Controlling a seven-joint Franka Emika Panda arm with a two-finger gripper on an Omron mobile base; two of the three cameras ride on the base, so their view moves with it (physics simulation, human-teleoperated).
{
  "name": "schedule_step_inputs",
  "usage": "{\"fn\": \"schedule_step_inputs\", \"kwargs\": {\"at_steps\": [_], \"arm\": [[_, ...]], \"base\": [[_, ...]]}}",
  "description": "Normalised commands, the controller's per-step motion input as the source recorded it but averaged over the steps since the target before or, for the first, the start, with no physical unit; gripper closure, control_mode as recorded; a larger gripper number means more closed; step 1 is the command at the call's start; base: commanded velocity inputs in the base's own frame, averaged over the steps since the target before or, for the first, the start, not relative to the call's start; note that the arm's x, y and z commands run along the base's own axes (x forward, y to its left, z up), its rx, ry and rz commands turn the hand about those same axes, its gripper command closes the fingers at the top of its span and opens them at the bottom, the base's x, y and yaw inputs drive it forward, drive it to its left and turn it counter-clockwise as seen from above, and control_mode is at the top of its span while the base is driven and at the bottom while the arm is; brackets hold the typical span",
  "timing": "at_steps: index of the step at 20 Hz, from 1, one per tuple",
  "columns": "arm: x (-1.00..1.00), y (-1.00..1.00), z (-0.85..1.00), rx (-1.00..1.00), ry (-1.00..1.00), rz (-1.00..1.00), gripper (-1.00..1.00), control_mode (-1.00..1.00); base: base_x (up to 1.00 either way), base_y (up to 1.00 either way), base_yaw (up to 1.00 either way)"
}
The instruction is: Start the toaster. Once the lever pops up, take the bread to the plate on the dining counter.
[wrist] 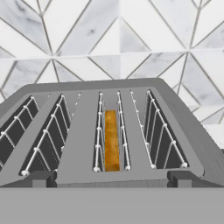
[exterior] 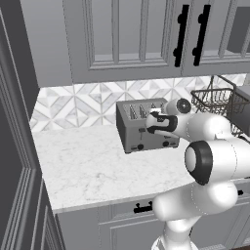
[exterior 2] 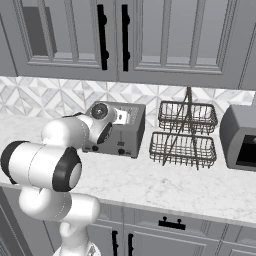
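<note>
Here the end effector [wrist: 112, 178] is spread wide, holding nothing, right above the toaster [wrist: 109, 135]. The bread [wrist: 111, 140] stands in a middle slot, at 12 o'clock from the fingertips.

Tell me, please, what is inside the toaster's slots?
The toaster holds one orange-tan bread slice in a middle slot; the other slots look empty, their bottoms hidden.

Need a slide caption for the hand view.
Orange-tan bread slice sitting in one slot of the boxy grey metal four-slot toaster, seen from above.
</note>
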Motion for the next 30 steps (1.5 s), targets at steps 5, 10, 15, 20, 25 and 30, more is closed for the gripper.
{"fn": "schedule_step_inputs", "kwargs": {"at_steps": [5, 10, 15, 20, 25, 30], "arm": [[0.00, 0.00, 0.00, 0.00, 0.00, 0.00, -1.00, -1.00], [0.00, 0.00, 0.00, 0.00, 0.00, 0.00, -1.00, -1.00], [0.00, 0.00, 0.00, 0.00, 0.00, 0.00, -1.00, -1.00], [0.00, 0.00, 0.00, 0.00, 0.00, 0.00, -1.00, -1.00], [0.00, 0.00, 0.00, 0.00, 0.00, 0.00, -1.00, -1.00], [0.00, 0.00, 0.00, 0.00, 0.00, 0.00, -1.00, -1.00]], "base": [[0.00, 0.00, 0.00], [0.00, 0.00, 0.00], [0.00, 0.00, 0.00], [0.00, 0.00, 0.00], [0.00, 0.00, 0.00], [0.00, 0.00, 0.00]]}}
